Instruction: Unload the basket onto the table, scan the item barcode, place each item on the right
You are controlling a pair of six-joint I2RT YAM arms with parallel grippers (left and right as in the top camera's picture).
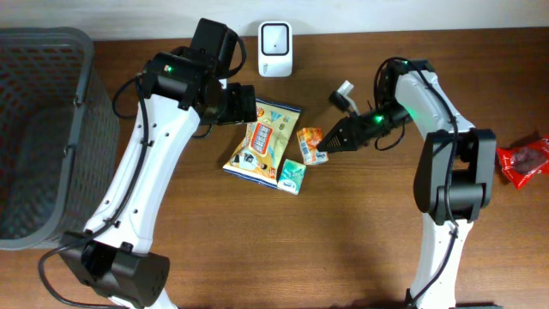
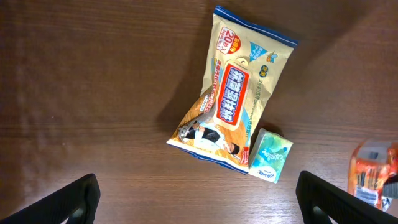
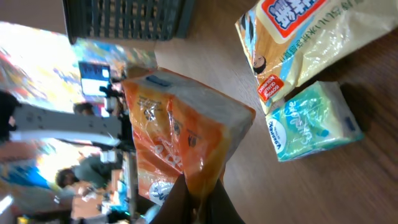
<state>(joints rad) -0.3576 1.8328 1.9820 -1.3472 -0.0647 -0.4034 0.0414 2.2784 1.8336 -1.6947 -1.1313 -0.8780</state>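
My right gripper (image 1: pixel 323 147) is shut on the edge of a small orange packet (image 1: pixel 309 140), held well above the table beside the other items. The right wrist view shows the packet (image 3: pixel 180 124) pinched between the dark fingertips (image 3: pixel 214 202), its plastic crinkled. A white barcode scanner (image 1: pixel 274 39) stands at the back centre of the table. My left gripper (image 1: pixel 242 105) hovers open over a yellow snack bag (image 1: pixel 264 139). In the left wrist view its fingers (image 2: pixel 68 202) stand wide apart, with the bag (image 2: pixel 235 109) lying beyond them and nothing between.
A teal tissue pack (image 1: pixel 292 176) lies against the snack bag's lower right corner. A grey mesh basket (image 1: pixel 47 129) fills the left side. A red packet (image 1: pixel 523 161) lies at the far right edge.
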